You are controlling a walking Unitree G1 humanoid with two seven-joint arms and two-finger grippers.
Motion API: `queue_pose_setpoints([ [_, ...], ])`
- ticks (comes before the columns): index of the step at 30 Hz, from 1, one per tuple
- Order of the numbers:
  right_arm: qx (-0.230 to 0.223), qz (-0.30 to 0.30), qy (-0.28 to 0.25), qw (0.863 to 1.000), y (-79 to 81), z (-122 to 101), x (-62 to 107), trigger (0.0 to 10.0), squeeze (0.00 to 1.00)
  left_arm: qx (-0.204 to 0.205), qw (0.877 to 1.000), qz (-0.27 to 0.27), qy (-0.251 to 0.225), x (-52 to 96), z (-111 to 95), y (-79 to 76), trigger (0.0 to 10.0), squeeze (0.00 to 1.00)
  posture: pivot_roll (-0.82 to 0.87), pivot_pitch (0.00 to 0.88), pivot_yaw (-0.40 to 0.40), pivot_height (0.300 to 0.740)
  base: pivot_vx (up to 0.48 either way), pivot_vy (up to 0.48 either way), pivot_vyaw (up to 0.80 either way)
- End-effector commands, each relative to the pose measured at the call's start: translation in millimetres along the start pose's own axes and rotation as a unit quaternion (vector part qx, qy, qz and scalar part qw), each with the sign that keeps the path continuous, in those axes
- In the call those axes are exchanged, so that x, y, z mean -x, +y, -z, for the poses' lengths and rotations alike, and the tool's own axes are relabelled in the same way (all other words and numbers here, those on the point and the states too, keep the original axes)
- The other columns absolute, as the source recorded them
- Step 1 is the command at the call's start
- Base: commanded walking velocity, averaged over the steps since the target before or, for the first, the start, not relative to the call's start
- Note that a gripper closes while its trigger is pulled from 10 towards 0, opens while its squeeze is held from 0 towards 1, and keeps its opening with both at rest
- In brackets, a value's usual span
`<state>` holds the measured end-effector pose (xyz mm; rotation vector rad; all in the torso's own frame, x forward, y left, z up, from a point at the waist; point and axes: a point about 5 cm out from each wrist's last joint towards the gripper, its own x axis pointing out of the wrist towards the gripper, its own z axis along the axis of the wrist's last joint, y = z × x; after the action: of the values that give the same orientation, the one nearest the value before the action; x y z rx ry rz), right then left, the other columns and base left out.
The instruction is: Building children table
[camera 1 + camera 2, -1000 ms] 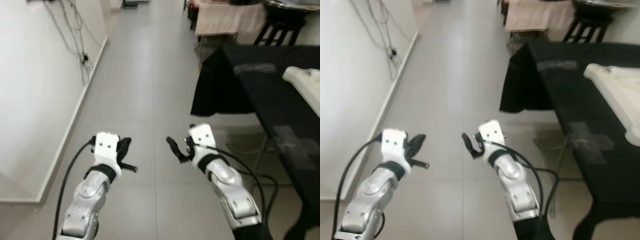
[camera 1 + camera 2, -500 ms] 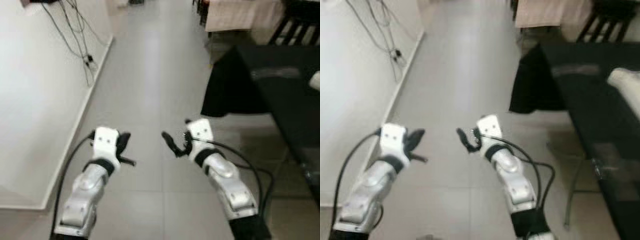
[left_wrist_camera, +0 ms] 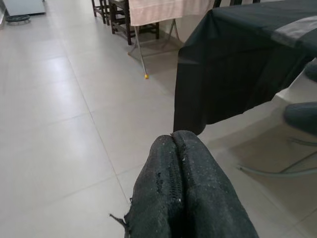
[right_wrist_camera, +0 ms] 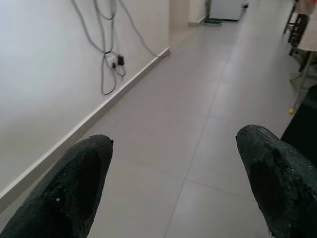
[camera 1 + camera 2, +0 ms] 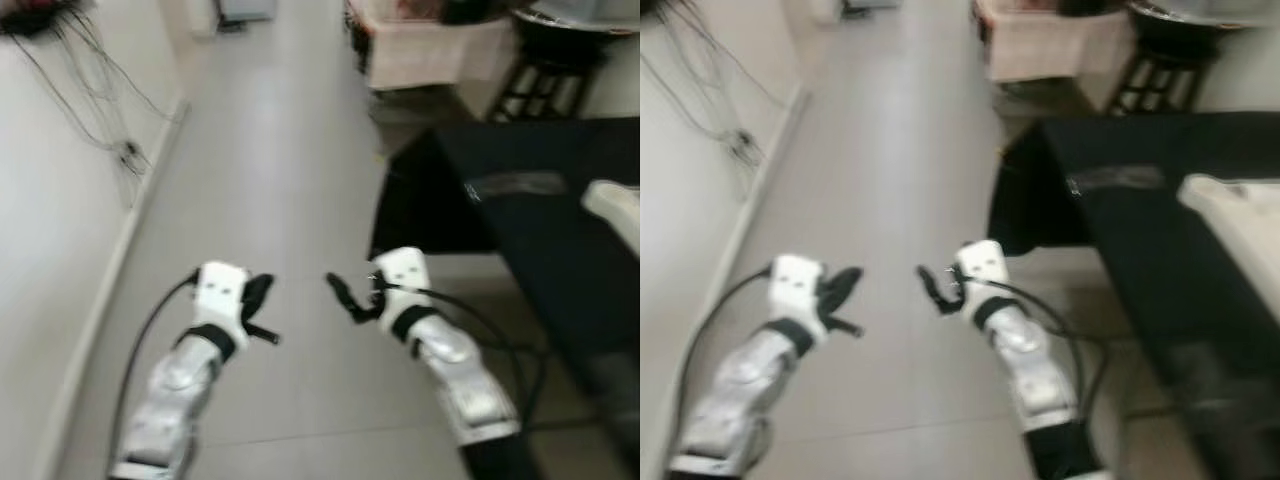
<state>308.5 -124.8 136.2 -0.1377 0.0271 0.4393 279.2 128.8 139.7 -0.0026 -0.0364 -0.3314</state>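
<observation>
Both silver arms are held forward over a grey tiled floor (image 5: 280,150), the head views being somewhat blurred. The left claw (image 5: 258,305) is seen above the floor tiles, and in the left wrist view its two black fingers (image 3: 185,198) are pressed together with nothing between them. The right claw (image 5: 345,297) is held near it, the two tips pointing toward each other but apart; in the right wrist view its fingers (image 4: 74,186) are spread wide, and nothing is held. Black cables are seen running along both forearms.

To the robot's right a worktop (image 5: 540,230) covered by a black cloth is found, its cloth hanging down at the near corner and a grey strip of tape (image 5: 515,183) lying across it. A white moulded piece (image 5: 1240,230), which may be part of the children table, is laid on the worktop at its right side, well apart from both claws; what it is cannot be told for sure.

Along the robot's left a white wall (image 5: 50,210) is seen, with loose cables (image 5: 100,90) hanging to a socket near the skirting. Farther off, a table draped in a pale cloth (image 5: 440,45) and a dark stool (image 5: 545,80) are made out.
</observation>
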Motion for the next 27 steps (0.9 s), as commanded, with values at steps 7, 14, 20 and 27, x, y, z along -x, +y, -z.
queue_pose_setpoints([
  [7, -0.003, 0.003, 0.000, 1.000, -5.0, 2.1, 1.6, 10.0, 0.00, 0.003, 1.000, 0.009, 0.003, -1.2, 2.2, -4.8, 10.0, 0.00, -0.04, 0.118, 0.019, 0.740, 0.358, 0.000, 0.00],
  [14, -0.008, 0.003, 0.001, 1.000, -5.9, 3.2, 1.1, 10.0, 0.00, 0.001, 1.000, 0.009, 0.003, -1.6, 2.5, -4.5, 10.0, 0.00, -0.04, 0.118, 0.019, 0.740, 0.352, 0.000, 0.00],
  [20, -0.010, 0.002, 0.002, 1.000, -6.2, 3.5, 0.8, 10.0, 0.00, 0.001, 1.000, 0.009, 0.003, -2.2, 2.8, -4.5, 10.0, 0.00, -0.04, 0.120, 0.018, 0.740, 0.352, 0.000, 0.00],
  [27, -0.010, 0.000, 0.001, 1.000, -6.5, 3.3, 0.7, 10.0, 0.00, 0.001, 1.000, 0.009, 0.003, -2.4, 2.9, -4.8, 10.0, 0.00, -0.04, 0.121, 0.016, 0.740, 0.352, 0.000, 0.00],
])
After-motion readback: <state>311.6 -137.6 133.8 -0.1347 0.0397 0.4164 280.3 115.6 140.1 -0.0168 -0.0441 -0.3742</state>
